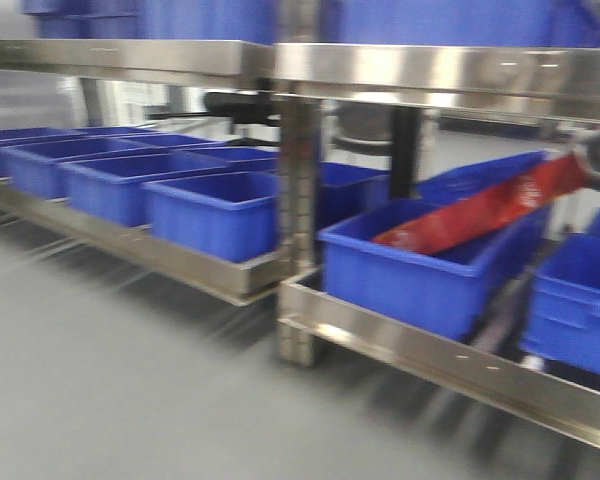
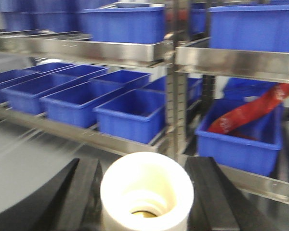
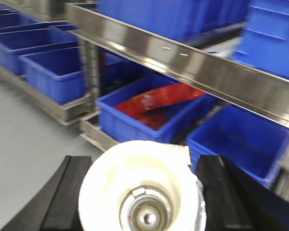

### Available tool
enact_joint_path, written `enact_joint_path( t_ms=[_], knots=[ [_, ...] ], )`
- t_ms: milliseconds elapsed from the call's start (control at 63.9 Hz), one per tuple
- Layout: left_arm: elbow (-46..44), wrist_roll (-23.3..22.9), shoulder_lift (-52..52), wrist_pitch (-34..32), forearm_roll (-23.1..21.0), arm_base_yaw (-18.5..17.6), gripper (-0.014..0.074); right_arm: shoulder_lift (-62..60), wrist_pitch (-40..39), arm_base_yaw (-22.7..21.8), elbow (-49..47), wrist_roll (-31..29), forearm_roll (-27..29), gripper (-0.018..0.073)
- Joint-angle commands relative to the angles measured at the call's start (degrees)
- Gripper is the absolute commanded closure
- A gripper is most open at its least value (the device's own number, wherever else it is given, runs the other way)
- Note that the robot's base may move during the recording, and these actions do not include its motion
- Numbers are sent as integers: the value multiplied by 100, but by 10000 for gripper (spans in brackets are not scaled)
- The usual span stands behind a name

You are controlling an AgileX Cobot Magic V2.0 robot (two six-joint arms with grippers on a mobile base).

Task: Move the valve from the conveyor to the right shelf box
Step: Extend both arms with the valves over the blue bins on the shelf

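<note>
Valve (image 3: pixel 135 175) in right gripper (image 3: pixel 144 192), metal core (image 3: pixel 147 217), cap (image 2: pixel 135 183) in left gripper (image 2: pixel 144 192) seemingly hollow

I can read nothing here: the white print on the red packet (image 1: pixel 480 215) is too blurred.

You are looking at a warehouse or factory stockroom. Stainless-steel shelving (image 1: pixel 280 65) runs in long tiers on steel uprights (image 1: pixel 298 230). Each level is lined with rows of identical open blue plastic bins (image 1: pixel 210 210), and all of it stands over a plain grey industrial floor (image 1: pixel 130 380). One bin holds a red packet (image 1: pixel 480 215), like stored stock.
</note>
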Motion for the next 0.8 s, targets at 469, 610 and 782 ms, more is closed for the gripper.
enact_joint_path(
  t_ms=[469,610,782],
  knots=[
    [-42,-33,-34,-308,-21,-24,708,-46,-478,1,-118,-39,-8,712],
    [-42,-33,-34,-308,-12,-207,708,-46,-478,1,-118,-39,-8,712],
    [-42,-33,-34,-308,-12,-388,708,-46,-478,1,-118,-39,-8,712]
  ],
)
